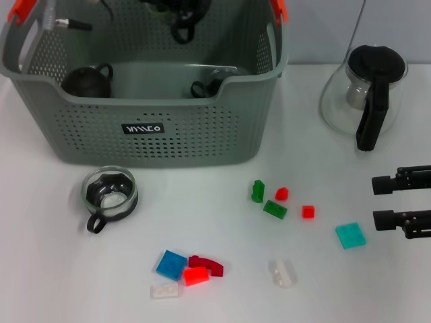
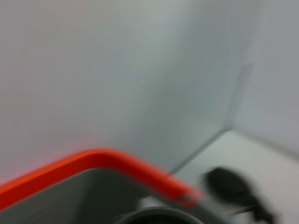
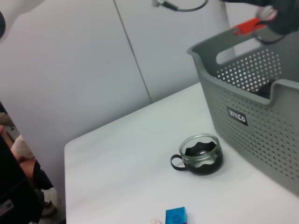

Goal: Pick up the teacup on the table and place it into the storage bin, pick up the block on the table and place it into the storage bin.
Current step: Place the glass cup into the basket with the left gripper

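A glass teacup (image 1: 110, 194) with a dark inside stands on the white table in front of the storage bin (image 1: 145, 134); it also shows in the right wrist view (image 3: 201, 155). The grey-green bin (image 3: 252, 116) holds a black cup (image 1: 87, 81) and another dark cup (image 1: 209, 84). Several blocks lie on the table: green (image 1: 275, 209), red (image 1: 308, 211), teal (image 1: 351, 235), blue (image 1: 172, 264). My left gripper (image 1: 180, 19) hangs over the bin's back. My right gripper (image 1: 374, 200) is open and empty at the right edge, next to the teal block.
A glass teapot (image 1: 363, 94) with a black lid and handle stands at the back right. Clear blocks (image 1: 283, 272) lie near the front. An orange-red handle clip (image 2: 93, 163) on the bin's rim crosses the bottom of the left wrist view. A wall stands behind the table.
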### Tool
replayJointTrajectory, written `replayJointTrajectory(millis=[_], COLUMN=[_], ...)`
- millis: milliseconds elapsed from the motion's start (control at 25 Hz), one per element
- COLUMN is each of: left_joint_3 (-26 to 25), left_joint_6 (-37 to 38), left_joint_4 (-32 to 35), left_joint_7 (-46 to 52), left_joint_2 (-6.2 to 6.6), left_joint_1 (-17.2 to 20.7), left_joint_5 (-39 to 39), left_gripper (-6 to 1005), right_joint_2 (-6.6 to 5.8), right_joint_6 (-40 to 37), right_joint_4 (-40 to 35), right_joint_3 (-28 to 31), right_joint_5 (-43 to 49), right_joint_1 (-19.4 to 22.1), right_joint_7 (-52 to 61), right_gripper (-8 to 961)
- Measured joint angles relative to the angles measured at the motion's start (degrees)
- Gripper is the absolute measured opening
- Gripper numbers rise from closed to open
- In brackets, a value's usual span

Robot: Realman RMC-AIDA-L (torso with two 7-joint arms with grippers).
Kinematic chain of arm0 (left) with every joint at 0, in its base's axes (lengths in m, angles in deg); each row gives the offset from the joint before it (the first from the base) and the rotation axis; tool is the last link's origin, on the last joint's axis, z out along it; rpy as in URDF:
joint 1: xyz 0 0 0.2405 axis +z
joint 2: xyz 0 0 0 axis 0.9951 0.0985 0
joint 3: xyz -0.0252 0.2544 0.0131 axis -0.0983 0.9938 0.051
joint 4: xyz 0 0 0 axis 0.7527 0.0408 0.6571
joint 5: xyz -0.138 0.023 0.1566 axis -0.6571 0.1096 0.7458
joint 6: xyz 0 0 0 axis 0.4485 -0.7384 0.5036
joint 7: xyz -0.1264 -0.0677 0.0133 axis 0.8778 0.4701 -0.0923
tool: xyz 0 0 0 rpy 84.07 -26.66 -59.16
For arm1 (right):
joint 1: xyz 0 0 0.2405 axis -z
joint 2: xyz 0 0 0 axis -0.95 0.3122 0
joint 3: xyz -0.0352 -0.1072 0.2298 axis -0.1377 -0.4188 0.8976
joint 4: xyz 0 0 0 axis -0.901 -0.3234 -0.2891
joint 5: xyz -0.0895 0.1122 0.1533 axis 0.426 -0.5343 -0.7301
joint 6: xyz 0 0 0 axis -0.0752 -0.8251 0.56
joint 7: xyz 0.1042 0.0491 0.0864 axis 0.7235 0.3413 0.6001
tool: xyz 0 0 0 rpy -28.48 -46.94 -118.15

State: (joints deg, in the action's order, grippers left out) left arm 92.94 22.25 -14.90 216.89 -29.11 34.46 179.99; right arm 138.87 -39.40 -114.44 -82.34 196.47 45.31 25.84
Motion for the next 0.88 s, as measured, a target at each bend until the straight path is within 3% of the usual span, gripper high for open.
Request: replayJointTrajectory(millis=[120,280,400,520,880], left_joint_3=[0.7,1.1,2.9,5.5,6.7], left_joint_6=[-6.9,-14.2,-19.5,-24.4,-32.2], left_joint_4=[-8.4,-13.3,-14.9,-18.5,-25.2], left_joint_7=[0.6,1.2,3.2,6.0,6.6], left_joint_2=[0.70,-0.54,-1.91,-2.46,-4.22], left_joint_1=[-4.9,-8.0,-9.1,-10.1,-10.6], left_joint_5=[7.6,15.9,22.4,28.0,32.9], left_gripper=[51,50,50,50,50], right_joint_2=[0.04,0.03,0.08,0.22,0.76], right_joint_6=[0.2,0.4,0.5,0.5,1.2], right_joint_4=[0.8,1.6,1.7,1.7,2.7], right_joint_3=[0.6,0.7,0.8,0.8,1.2], right_joint_5=[0.8,1.1,1.2,1.4,3.3], right_joint_1=[0.0,0.0,0.0,0.0,-0.4], right_joint_7=[0.0,0.2,0.5,0.8,0.3], right_gripper=[717,713,713,713,714])
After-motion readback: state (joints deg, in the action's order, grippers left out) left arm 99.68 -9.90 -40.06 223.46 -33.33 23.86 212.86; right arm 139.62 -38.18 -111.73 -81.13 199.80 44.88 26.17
